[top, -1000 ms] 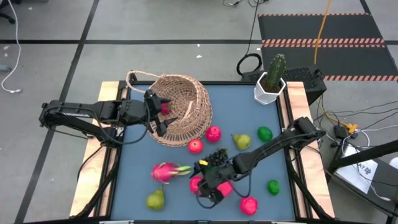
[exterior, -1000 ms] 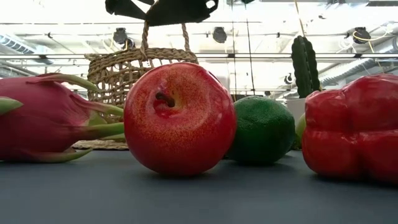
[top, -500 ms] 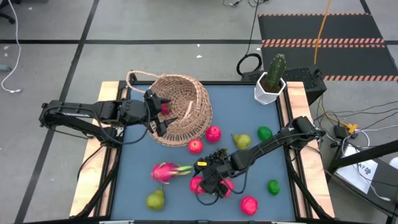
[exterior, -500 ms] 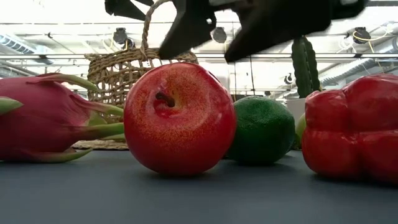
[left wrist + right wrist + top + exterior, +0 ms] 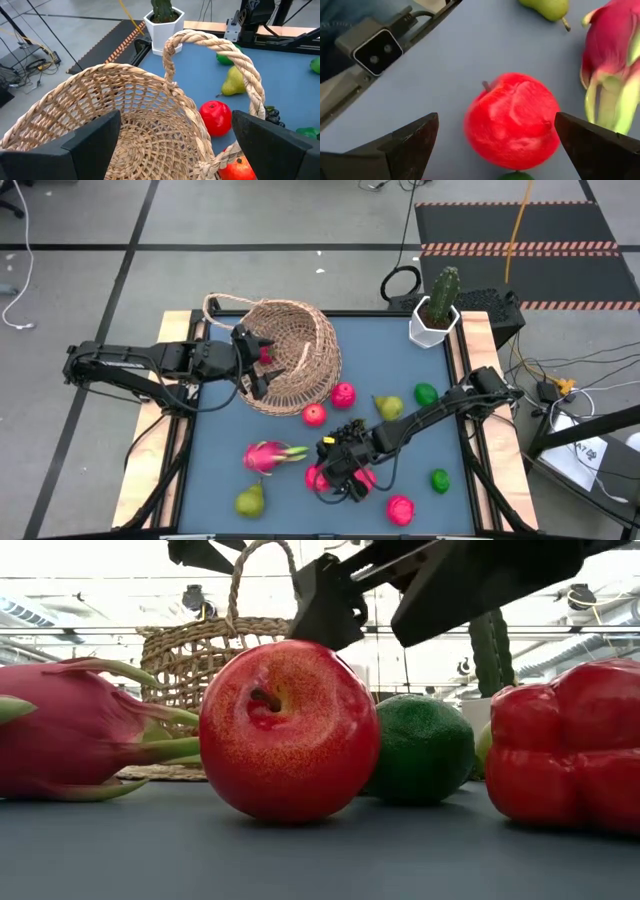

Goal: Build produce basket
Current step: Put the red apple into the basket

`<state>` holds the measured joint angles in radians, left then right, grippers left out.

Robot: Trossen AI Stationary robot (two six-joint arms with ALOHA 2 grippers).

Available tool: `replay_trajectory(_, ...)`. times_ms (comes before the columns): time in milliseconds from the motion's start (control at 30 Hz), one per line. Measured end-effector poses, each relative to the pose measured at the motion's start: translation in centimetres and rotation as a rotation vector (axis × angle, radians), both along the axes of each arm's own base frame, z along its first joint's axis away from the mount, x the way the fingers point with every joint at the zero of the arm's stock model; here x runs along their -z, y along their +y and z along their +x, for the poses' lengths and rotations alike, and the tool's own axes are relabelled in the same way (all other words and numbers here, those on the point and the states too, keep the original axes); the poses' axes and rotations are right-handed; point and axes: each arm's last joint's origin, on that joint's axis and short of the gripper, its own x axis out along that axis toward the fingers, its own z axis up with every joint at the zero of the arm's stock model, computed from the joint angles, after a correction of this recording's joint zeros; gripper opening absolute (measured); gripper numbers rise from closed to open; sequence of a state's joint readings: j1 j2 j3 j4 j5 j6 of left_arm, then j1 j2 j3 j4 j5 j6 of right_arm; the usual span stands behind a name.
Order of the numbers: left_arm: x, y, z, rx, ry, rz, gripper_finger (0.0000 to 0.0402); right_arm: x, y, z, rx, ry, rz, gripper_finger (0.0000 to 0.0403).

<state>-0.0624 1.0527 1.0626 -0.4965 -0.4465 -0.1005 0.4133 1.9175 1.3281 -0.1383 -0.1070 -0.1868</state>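
The woven basket (image 5: 285,355) stands on the blue table at the far left, its loop handle (image 5: 235,55) up. My left gripper (image 5: 258,362) hangs open over the basket's left rim, looking into the basket (image 5: 125,125). My right gripper (image 5: 326,480) is open just above a red apple (image 5: 512,120) near the table's front edge. One finger stands on each side of the apple (image 5: 288,730), and there is a gap on the left side only. A dragon fruit (image 5: 268,455) lies left of the apple.
Several red fruits (image 5: 343,394), pears (image 5: 388,407) (image 5: 250,500), limes (image 5: 426,393) (image 5: 440,479), dark grapes (image 5: 346,430) and a red pepper (image 5: 400,508) lie scattered over the table. A cactus in a white pot (image 5: 435,315) stands at the far right corner. A small camera (image 5: 370,45) sits at the near edge.
My right gripper has come down over the red apple, tipping more steeply downward. In the low view its fingers have dropped in from above until they stand just over the apple's top. It has stayed open. The apple and the basket have kept still.
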Motion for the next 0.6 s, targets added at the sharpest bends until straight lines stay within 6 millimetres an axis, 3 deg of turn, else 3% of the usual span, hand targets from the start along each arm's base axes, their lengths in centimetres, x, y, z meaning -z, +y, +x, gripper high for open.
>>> replay_trajectory(600,0.0,0.0,0.0,-0.003,-0.003,-0.007,0.0381,-0.2,1.8,-0.7,0.194,0.108,0.194,0.0393)
